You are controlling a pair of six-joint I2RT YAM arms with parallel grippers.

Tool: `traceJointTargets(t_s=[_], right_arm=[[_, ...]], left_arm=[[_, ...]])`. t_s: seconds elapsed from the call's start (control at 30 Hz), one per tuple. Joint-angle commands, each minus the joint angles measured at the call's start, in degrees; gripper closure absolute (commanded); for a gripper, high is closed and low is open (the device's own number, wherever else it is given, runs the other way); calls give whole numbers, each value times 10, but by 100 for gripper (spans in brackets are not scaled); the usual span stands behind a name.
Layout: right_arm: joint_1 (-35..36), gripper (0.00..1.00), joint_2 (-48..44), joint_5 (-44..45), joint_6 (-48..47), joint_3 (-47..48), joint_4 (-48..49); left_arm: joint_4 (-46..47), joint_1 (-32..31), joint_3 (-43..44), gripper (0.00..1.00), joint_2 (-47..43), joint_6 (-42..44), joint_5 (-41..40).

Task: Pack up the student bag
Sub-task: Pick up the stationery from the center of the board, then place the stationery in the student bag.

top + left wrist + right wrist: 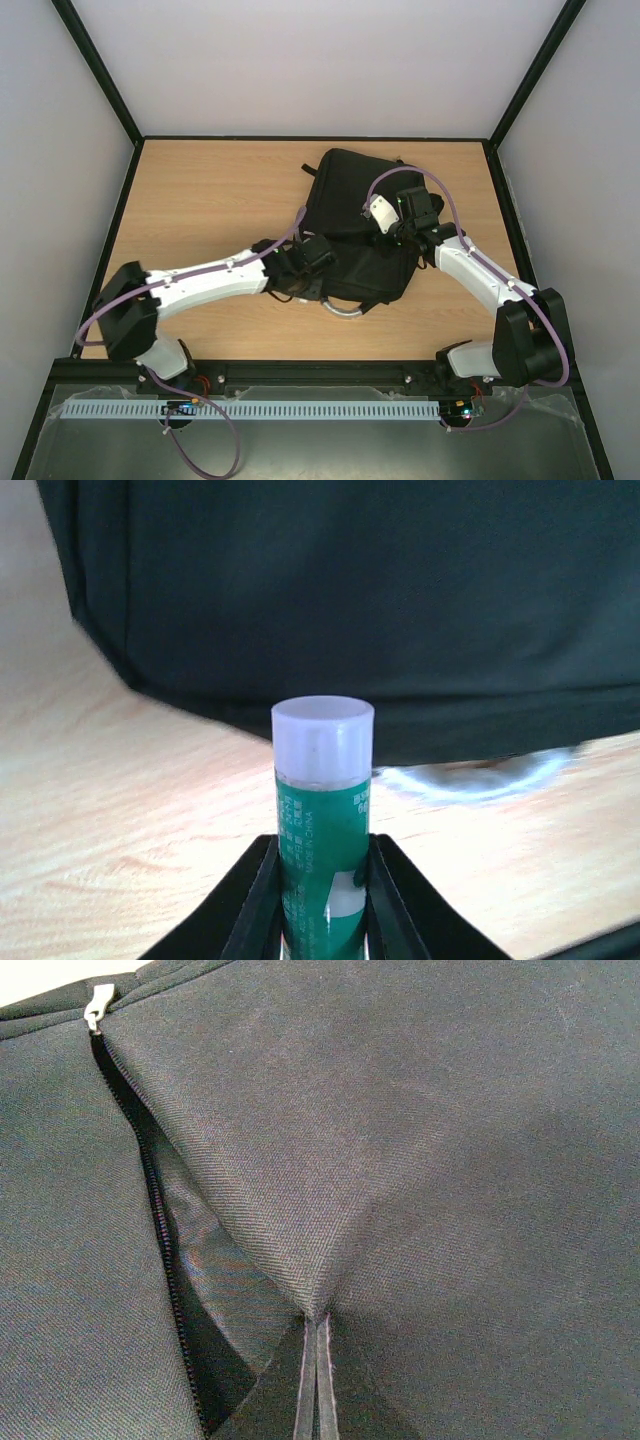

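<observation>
- Backpack [350,190], large, black, soft fabric: lies on wooden table [200,200], right of centre toward far edge. Likely light and limp, sags when lifted.
- Right gripper [316,1360] fully closed, pinching bag cloth beside open zip [150,1190]; sensible hold point.
- Left gripper [322,865] clamped on green glue stick [322,780], white cap, near bag's edge.

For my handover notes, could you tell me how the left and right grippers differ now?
The left gripper clamps a green, white-capped glue stick; the right gripper pinches a fold of the student bag beside its open zip. Left jaws stand apart around the stick; right jaws nearly meet. Both are closed on something.
</observation>
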Motion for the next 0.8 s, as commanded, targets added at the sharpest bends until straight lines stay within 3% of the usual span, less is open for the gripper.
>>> traceJointTargets(t_s=[0.0, 0.27, 0.47, 0.77], right_arm=[[3, 99, 2, -24, -2, 2, -23], [3, 99, 2, -23, 0, 3, -24], [3, 99, -2, -20, 0, 2, -23], [3, 99, -4, -23, -1, 3, -23]], left_arm=[[37, -1, 40, 86, -47, 62, 7], [139, 8, 101, 87, 7, 130, 54], [112, 25, 162, 87, 88, 151, 64], [121, 65, 171, 88, 142, 157, 93]])
